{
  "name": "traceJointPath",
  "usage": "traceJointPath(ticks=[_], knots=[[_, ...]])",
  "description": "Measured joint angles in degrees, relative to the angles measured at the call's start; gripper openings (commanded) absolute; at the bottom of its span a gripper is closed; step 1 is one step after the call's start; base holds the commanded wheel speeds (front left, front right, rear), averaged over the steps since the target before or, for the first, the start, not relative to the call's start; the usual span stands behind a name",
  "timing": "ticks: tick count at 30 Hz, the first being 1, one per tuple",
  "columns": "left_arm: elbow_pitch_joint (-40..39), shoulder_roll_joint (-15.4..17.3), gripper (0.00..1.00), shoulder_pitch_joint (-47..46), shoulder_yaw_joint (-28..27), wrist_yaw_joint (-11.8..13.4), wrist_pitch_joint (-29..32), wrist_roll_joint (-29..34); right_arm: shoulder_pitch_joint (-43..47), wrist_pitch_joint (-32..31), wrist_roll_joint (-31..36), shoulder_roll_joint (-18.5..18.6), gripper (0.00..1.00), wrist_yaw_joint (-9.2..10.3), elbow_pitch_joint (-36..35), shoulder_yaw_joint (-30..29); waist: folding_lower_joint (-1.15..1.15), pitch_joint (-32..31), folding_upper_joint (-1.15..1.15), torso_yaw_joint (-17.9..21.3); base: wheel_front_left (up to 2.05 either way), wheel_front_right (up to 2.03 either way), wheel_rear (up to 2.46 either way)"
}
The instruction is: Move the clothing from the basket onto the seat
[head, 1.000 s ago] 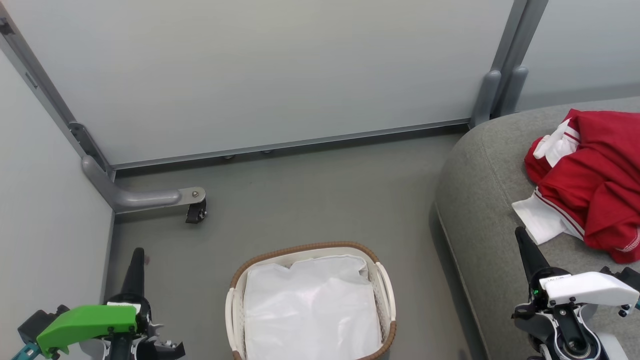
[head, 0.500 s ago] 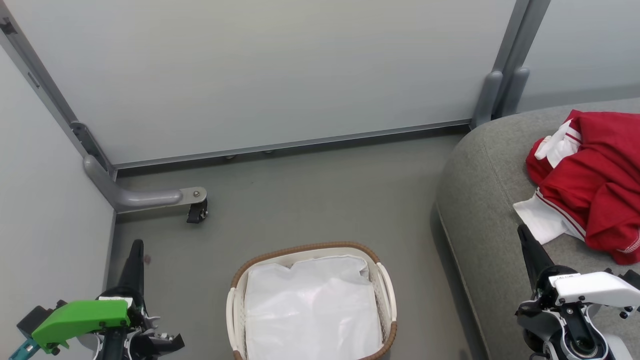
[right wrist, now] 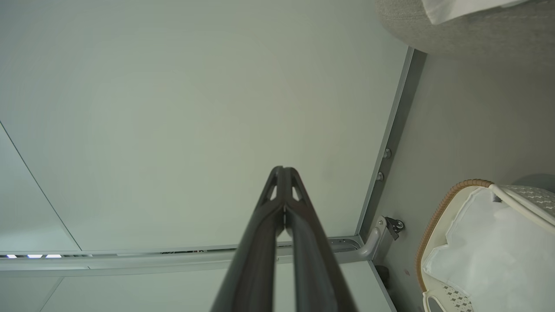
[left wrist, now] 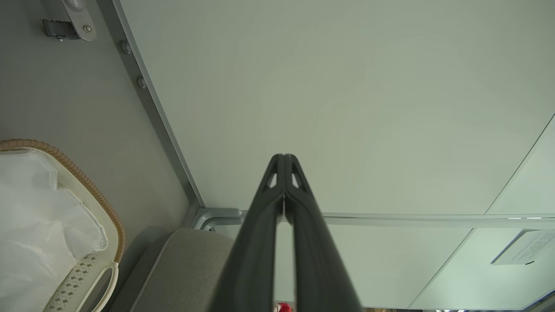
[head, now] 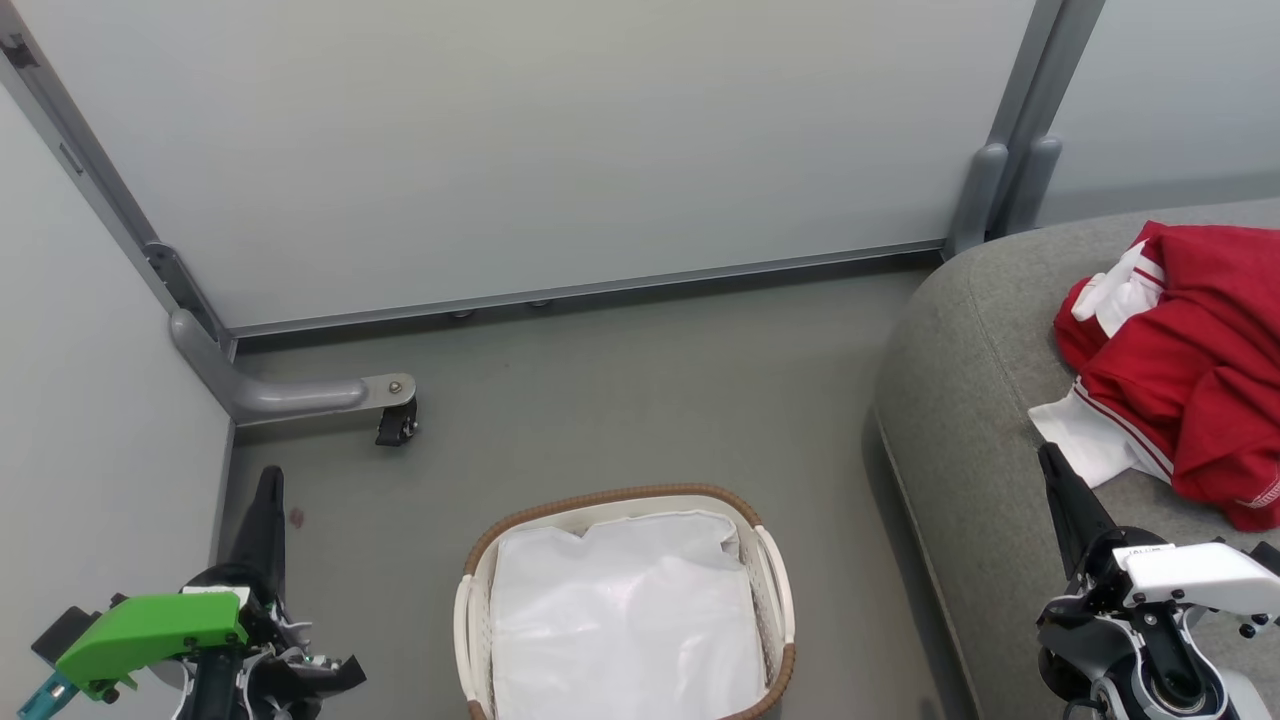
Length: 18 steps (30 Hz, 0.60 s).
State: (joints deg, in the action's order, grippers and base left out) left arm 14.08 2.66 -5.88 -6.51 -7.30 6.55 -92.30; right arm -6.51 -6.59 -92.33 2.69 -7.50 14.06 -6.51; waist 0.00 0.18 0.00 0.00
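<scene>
One basket (head: pixel 610 494) held a white liner (head: pixel 625 620); red clothing (head: pixel 1200 360) lay on the seat (head: pixel 960 400). The left claw (head: pixel 268 485) and right claw (head: pixel 1050 462) were closed, empty.

A grey floor (head: pixel 620 390) runs up to pale partition panels (head: pixel 520 140) edged with a grey metal rail (head: pixel 600 290). From the left corner a curved metal foot (head: pixel 290 395) sticks out, a small black caster (head: pixel 396 428) under its tip. Two rounded posts (head: pixel 1000 190) stand at the right joint.
</scene>
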Motion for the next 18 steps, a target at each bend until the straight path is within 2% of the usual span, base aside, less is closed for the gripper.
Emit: traceJointPath(ticks=[18], knots=[[-0.04,0.0,0.0,-0.05,0.0,-0.01,0.0,-0.01,0.01,-0.02,0.0,0.0,0.0,0.0,-0.02,-0.02,0.0,0.0,0.0,0.0,0.0,0.0,0.0]])
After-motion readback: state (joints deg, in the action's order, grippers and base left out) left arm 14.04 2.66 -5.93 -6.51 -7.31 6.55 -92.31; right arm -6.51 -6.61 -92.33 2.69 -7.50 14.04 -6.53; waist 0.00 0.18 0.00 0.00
